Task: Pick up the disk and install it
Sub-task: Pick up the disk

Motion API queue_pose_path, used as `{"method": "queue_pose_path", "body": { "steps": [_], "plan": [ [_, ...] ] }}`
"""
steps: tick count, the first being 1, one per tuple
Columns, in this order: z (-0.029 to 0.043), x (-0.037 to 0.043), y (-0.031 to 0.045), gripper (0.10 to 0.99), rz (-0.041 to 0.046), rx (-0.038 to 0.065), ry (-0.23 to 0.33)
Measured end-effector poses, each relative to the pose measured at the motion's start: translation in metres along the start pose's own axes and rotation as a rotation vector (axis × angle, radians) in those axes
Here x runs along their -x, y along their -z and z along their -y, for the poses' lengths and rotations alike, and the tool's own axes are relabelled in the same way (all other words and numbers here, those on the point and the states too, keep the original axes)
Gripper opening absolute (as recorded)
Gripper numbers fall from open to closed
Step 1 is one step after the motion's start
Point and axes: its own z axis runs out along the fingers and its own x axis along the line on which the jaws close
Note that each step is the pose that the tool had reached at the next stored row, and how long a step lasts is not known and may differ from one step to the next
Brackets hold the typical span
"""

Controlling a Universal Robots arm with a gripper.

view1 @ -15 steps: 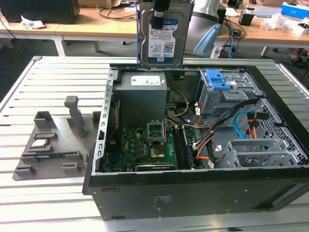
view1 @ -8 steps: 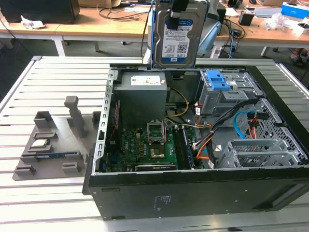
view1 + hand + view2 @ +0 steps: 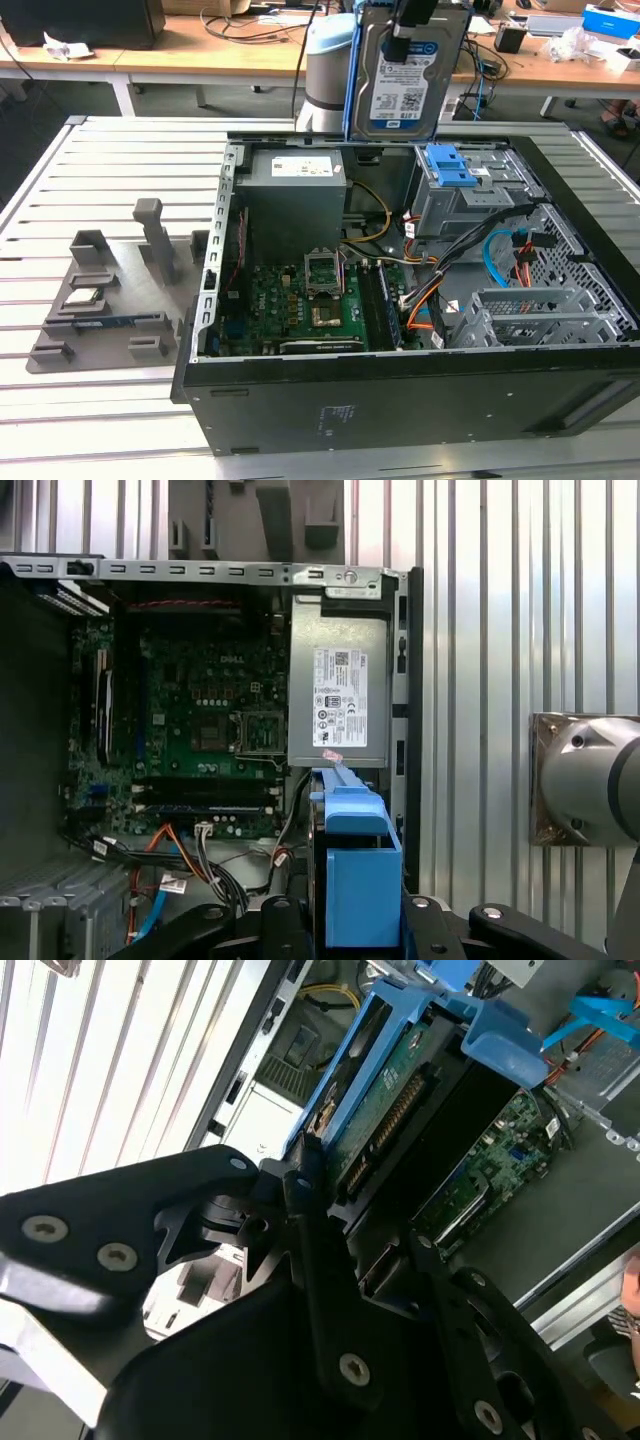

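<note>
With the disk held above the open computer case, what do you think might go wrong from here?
The end effector grips the upright disk near its top edge, so it may slip or tilt. Loose cables lie beside the drive cage and could snag the disk going in. The bare motherboard lies open in the case; a dropped disk might hit it.

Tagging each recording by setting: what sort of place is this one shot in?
Probably a robotics or electronics lab: an opened computer case lies on a slatted metal table, wooden desks strewn with cables stand behind, and the gripper holds the disk above the case.
</note>
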Motion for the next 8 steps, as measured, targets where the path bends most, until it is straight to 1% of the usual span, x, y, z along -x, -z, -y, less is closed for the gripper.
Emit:
{"method": "queue_pose_path", "body": {
  "steps": [1, 2, 4, 6, 8],
  "plan": [
    [0.0036, 0.0, 0.0002, 0.365, -0.0001, 0.0, 0.0],
    [0.0102, -0.0001, 0.0004, 0.365, 0.0001, 0.0, 0.0],
    [0.0173, -0.0002, 0.0008, 0.365, 0.0, 0.0, 0.0],
    [0.0311, -0.0005, 0.0013, 0.365, 0.0002, 0.0, 0.0],
    [0.0392, -0.0006, 0.0017, 0.365, 0.0, 0.0, 0.0]
  ]
}}
